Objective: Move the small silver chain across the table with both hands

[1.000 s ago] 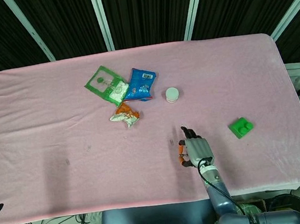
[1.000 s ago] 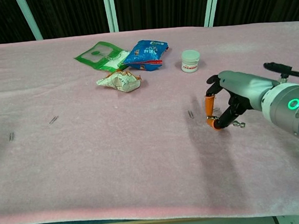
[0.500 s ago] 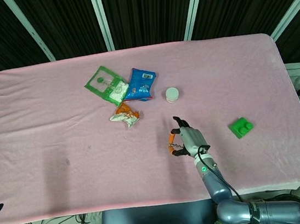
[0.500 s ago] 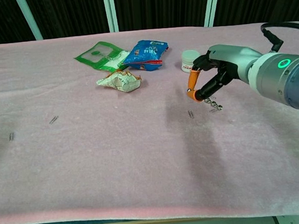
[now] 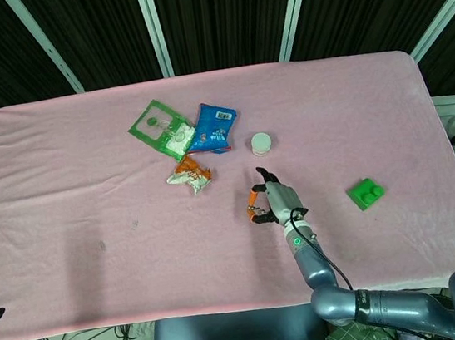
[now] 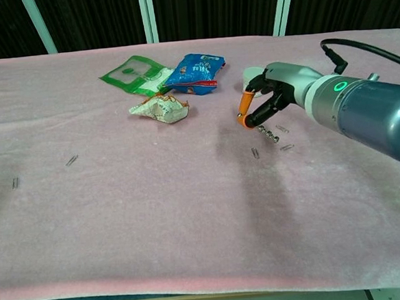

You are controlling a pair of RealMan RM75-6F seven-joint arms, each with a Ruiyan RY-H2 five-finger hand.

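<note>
Chain point(image 6: 268, 134), small and silver, is hanging from the right hand point(image 6: 271, 102), its short length drooping down and toward the right edge of the pink table point(image 6: 156, 215), clear of the cloth as far as the chest view shows. The hand's fingertips point(image 6: 243, 121), tipped in orange, are pinching the chain's upper end while the remaining fingers are stretched out away from it. In the head view the same right hand point(image 5: 274, 202) is hovering a little toward the near edge from the white jar point(image 5: 261, 143), roughly at the table's middle.

The chain is lying directly below and just right of the pinch, so its long axis is running from the fingertips outward to the right. The left hand is only just in view at the left edge of the head view, so the right hand is by far the nearer one.

Compared with a second ago, the hand has been travelling away from the near edge and leftward, carrying the chain from low beside the cloth to a spot close to the jar. Several loose paper clips point(image 6: 71, 160) are lying toward the left edge, well apart.
</note>
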